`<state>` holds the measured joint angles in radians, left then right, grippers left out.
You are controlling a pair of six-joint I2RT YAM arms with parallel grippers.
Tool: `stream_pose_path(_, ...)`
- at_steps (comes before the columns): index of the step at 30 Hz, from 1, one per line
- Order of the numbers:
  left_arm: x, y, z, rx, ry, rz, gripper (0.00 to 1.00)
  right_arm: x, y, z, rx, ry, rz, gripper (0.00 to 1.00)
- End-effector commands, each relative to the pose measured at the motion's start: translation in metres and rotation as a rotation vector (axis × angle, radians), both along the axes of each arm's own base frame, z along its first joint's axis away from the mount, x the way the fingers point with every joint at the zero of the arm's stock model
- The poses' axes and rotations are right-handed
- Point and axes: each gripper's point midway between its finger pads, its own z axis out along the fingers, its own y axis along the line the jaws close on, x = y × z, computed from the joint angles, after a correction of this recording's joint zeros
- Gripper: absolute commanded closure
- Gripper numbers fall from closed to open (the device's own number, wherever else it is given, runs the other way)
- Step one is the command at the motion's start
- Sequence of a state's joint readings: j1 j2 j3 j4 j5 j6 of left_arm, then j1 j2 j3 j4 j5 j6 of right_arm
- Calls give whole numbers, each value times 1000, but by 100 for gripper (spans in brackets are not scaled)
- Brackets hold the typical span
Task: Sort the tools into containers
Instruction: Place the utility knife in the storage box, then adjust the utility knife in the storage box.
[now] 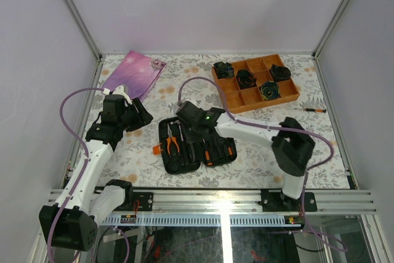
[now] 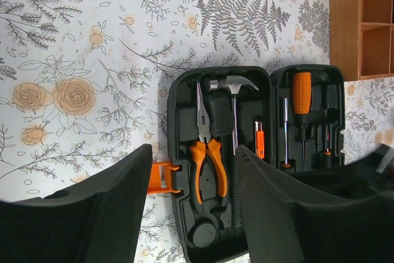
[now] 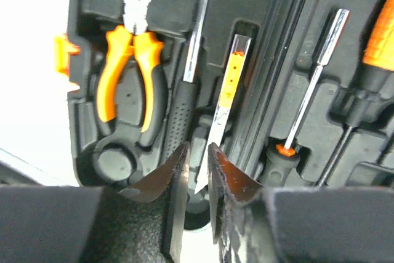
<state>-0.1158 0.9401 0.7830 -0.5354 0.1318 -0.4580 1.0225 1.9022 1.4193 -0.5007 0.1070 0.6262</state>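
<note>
At right end effector, nothing

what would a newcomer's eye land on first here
The open black tool case in the middle of the table draws the eye first, with orange-handled pliers in its left half. The right gripper hangs right over it, its fingers nearly closed, empty, above the end of a slim orange tool. At the far right sits an orange tray holding black rolled bundles.

Left pincer wide, right pincer nearly closed
</note>
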Motion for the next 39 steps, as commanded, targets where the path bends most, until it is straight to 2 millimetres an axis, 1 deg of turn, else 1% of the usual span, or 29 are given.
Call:
stream_pose_path(1,5,2,-3,7,-16,-1,45,14,12,72,188,-225,77,73)
stream_pose_path(2,5,1,-3,5,-14,-2,45,17,7,75,195,-269,83,71)
stream_pose_path(3,6,1,-4,5,-9,-4,45,22,3,90,226,-334,79,69)
stream_pose_path(5,6,1,-5,8,-5,-8,45,31,-14,99,227,-418,55,68)
stream_pose_path(6,7,1,-5,9,0,-10,45,36,-24,101,229,-446,36,68)
stream_pose_path(7,7,1,-7,12,12,-12,45,43,-41,99,234,-460,3,67)
stream_pose_path(11,9,4,-12,29,32,5,46,64,-84,95,325,-470,-95,66)
stream_pose_path(14,10,6,-12,34,28,15,46,74,-109,93,282,-528,-141,66)
stream_pose_path(16,10,6,-14,33,35,12,46,78,-120,92,261,-549,-171,65)
stream_pose_path(18,11,5,-16,30,42,9,46,80,-128,90,262,-558,-197,63)
stream_pose_path(21,11,5,-18,30,48,10,46,83,-133,87,267,-554,-221,62)
stream_pose_path(27,11,6,-17,30,43,12,46,85,-134,80,259,-543,-224,61)
stream_pose_path(32,11,5,-14,24,27,10,46,85,-144,85,219,-550,-253,60)
stream_pose_path(36,10,2,-13,12,17,-4,46,80,-148,91,209,-535,-248,57)
stream_pose_path(39,9,-3,-17,-8,32,-31,45,70,-139,90,223,-475,-194,55)
